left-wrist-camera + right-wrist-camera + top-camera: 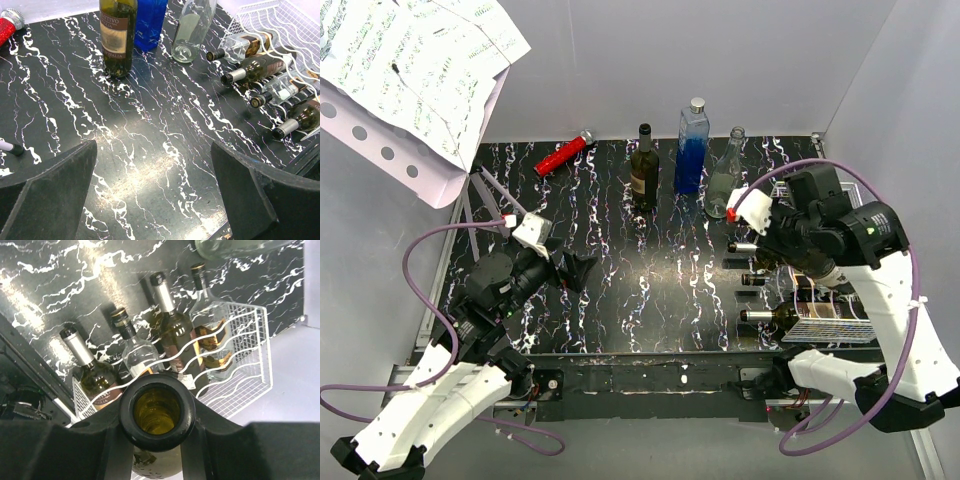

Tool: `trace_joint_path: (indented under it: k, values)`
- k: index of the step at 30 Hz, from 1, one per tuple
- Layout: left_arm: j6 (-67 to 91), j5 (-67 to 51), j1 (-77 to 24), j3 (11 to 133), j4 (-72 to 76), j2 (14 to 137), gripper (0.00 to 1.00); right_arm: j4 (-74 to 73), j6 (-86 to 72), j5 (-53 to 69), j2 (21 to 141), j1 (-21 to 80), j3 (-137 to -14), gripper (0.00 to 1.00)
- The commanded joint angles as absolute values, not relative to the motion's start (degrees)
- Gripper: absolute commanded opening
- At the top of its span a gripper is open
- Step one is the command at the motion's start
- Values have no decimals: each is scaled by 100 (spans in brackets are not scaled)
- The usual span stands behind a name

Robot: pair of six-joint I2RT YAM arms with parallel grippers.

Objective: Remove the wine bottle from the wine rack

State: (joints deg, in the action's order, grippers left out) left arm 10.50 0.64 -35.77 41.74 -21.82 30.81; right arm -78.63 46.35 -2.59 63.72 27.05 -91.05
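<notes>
Dark olive glass wine bottle (158, 440): open-mouthed and seen mouth-on in the right wrist view. Its neck is caught in the right pincer (157, 415) and its body trails away below the fingers.
Grip: the right pincer is clenched on the neck just under the lip, one finger on either side.
White wire-grid wine rack (250, 355): basket-like, at the near right of the black marbled counter (650, 280), directly beneath the pincer. Four capped bottles (172, 335) lie side by side under its wavy wires, necks pointing left.
Bottle against rack: the gripped bottle sits above that row of four. I cannot tell whether its body rests on the wires or hangs free.
Step in hand: I judge this to be the lift-out, with the grip made and the bottle not yet away from the rack.
Doing it well: hold firmly, since a smooth glass neck can slip and the weight hangs far from the fingers. Draw the bottle out along its own axis, up and to the left, so the base neither snags the wavy wires nor rolls its neighbours. Then carry it to bare counter in the middle.
Other arm: the left pincer (155, 200) is released, jaws wide, over bare counter at the near left, well apart from the rack.
</notes>
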Motion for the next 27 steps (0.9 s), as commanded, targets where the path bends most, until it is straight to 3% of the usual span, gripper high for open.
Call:
trace_joint_path:
  k: [1,15,19,23,27]
  values:
    - [1037,88,-3604,4166,-2127,2962,98,-8174,4579,-527,6398,2733,-9755,1]
    - [1028,79,-3604,4184,-2118,2962,98,-6708,3078,156,6943,2961,-11461,1]
    - [1028,79,-3604,4184,-2118,2971,98,-5339,1902,420,6724,3076,-10848,1]
    - [1037,53,-3604,4192,-2118,2988,98,-3800,1170,1510,6469,3277,-9759,1]
    - [1028,70,-3604,4175,-2118,2988,98,-1965,555,1731,6355,3699,-8467,1]
